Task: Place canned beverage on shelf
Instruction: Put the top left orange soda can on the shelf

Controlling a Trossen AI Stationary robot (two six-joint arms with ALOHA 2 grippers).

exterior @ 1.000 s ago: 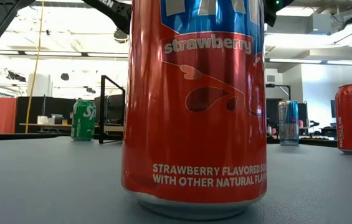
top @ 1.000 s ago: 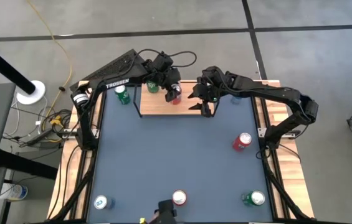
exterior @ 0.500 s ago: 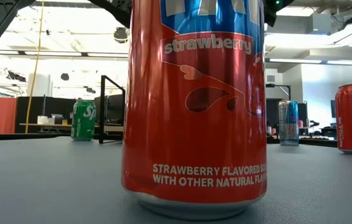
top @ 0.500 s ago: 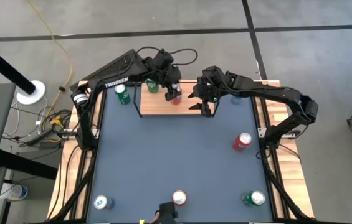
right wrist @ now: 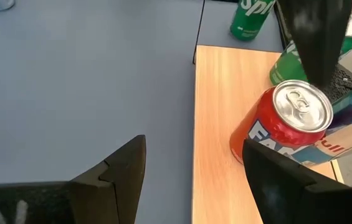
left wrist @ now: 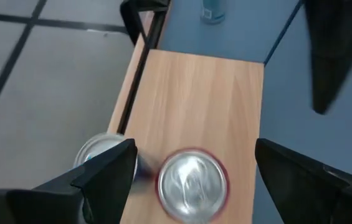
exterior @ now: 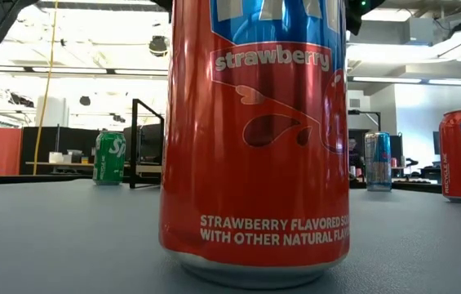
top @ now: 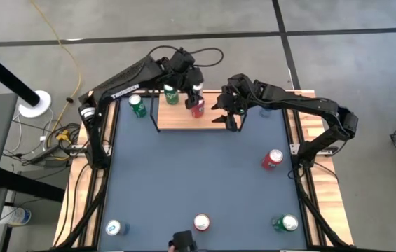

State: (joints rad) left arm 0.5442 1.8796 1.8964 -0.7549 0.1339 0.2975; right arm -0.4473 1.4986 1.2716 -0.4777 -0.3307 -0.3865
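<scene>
The left end effector hovered above the shelf at the far edge of the surface, its fingers spread wide and released, touching nothing. Directly beneath it, between the two fingers in the left wrist view, the red can stood upright on the shelf's light wood, with a second can just beside it near the board's edge. From above, the red can sat near the middle of the board, a green can stood behind it toward the left, and another green can stood on the surface just off the shelf's left end. The left arm reached from the surface's left rim, bent over the board. To the right, the right end effector hung at the shelf's right end with its fingers apart and empty, its arm stretched in from the right rim.
</scene>
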